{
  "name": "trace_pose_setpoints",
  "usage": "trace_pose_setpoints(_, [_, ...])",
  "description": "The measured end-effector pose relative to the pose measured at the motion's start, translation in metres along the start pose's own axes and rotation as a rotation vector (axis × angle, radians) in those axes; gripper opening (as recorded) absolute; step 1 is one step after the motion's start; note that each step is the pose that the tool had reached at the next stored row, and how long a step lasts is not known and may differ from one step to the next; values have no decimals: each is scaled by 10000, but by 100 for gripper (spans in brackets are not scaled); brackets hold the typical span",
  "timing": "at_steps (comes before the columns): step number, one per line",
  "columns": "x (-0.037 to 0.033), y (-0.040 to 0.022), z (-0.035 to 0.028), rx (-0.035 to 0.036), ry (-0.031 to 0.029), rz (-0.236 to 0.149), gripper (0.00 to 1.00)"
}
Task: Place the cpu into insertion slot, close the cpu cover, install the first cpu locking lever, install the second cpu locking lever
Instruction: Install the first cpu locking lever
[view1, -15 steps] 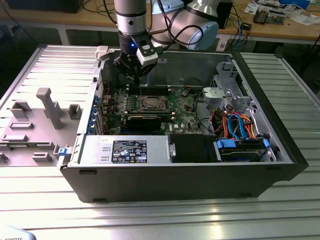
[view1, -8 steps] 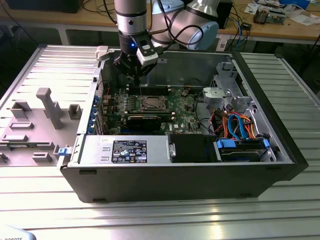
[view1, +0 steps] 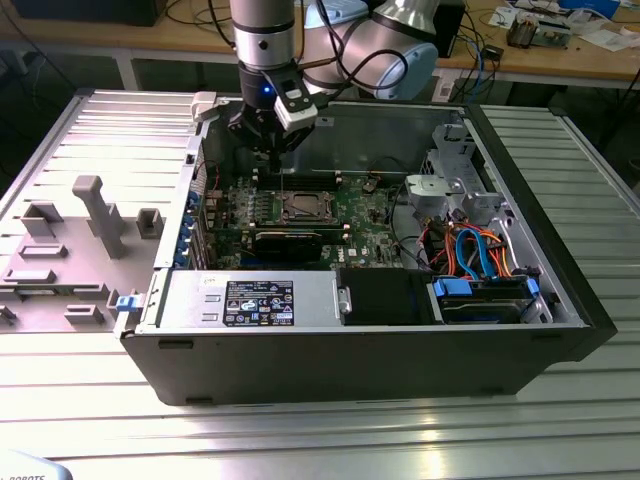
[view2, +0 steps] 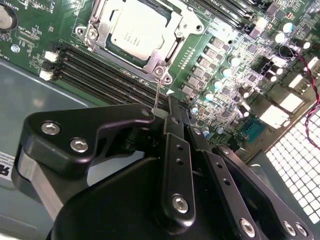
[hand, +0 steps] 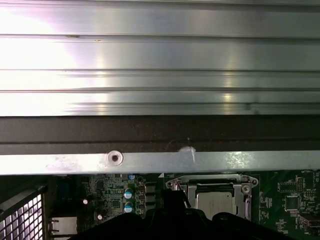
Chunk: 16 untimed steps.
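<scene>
The arm comes down from the far side of the table, its upper links cut off by the frame's edge. Its wrist points straight down into the open computer case. The gripper hangs over the far part of the motherboard, just beyond the insertion slot and slightly toward the exterior view's left.

In the second wrist view the black fingers run side by side and the jaws look drawn together. A thin locking lever rises from the slot's corner, nearly upright, and its end meets the fingertips. I cannot tell whether it is pinched between them or only rests against them.

The cpu sits in the slot with its pale metal top showing. The cpu cover lies down around it, framing the chip through its window. Long black memory slots run just beside the slot.

In the exterior view the gripper's tips are dark against the case's far wall and hard to separate. The gripper's own body hides the board under it in the second wrist view. In the first wrist view it cuts off the near edge of the slot, and above that are the case's rim and the ribbed table.
</scene>
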<state>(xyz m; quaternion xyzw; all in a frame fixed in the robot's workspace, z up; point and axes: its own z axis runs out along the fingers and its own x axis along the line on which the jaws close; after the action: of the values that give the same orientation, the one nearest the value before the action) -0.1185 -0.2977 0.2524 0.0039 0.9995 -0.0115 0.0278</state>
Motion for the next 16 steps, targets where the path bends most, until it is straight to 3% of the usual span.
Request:
trace_pose_setpoints(5, [-134, 1, 7, 0, 2, 1, 11])
trace_pose_setpoints(13, [-282, 2, 34, -2, 0, 2, 11])
trace_pose_setpoints(16, [-287, 3, 55, -122, 2, 8, 11])
